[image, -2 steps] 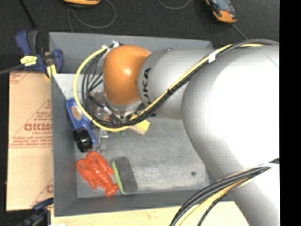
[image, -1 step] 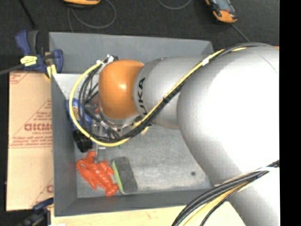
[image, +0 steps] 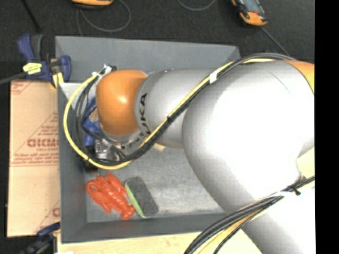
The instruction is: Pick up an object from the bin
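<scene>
My gripper is low in the left half of the bin, its body just visible under the arm's orange cover. Just in front of it, towards the bin's near-left corner, lies a red-orange toy lobster. A grey oblong sponge with a green edge lies right beside the lobster on its right. A blue thing shows to the left of the gripper, mostly hidden by the arm and its cables.
The arm and its orange cover hide the middle and right of the bin. Yellow and black cables loop round the wrist near the bin's left wall. A pale flat thing lies by the far-left wall.
</scene>
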### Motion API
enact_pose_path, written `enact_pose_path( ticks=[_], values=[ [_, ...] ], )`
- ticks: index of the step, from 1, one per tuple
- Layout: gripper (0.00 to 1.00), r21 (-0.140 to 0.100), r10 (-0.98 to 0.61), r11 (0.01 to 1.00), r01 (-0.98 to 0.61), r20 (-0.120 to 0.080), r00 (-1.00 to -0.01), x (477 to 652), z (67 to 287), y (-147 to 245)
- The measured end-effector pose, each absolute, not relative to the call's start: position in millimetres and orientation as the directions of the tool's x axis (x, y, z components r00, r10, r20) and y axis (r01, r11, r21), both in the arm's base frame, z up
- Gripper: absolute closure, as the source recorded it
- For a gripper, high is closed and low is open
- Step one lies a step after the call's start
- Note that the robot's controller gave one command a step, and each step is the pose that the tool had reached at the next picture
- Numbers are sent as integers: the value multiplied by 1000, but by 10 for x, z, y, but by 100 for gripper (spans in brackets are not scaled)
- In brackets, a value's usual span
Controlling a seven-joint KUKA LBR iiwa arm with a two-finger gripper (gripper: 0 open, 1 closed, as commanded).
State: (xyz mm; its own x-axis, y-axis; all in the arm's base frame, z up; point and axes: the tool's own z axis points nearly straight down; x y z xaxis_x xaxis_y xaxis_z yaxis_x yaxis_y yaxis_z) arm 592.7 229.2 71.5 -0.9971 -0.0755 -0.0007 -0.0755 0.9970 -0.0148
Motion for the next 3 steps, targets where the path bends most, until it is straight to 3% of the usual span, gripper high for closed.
enact_pose_path(
  ticks=[1, 2, 3],
  values=[
    [0, -2, -76, 997, -76, -2, -997, 5911, 714, 2358],
    [100, -1, -76, 997, -76, 0, -997, 5902, 708, 2369],
    [100, -1, -76, 997, -76, 0, -997, 5902, 708, 2369]
  ],
)
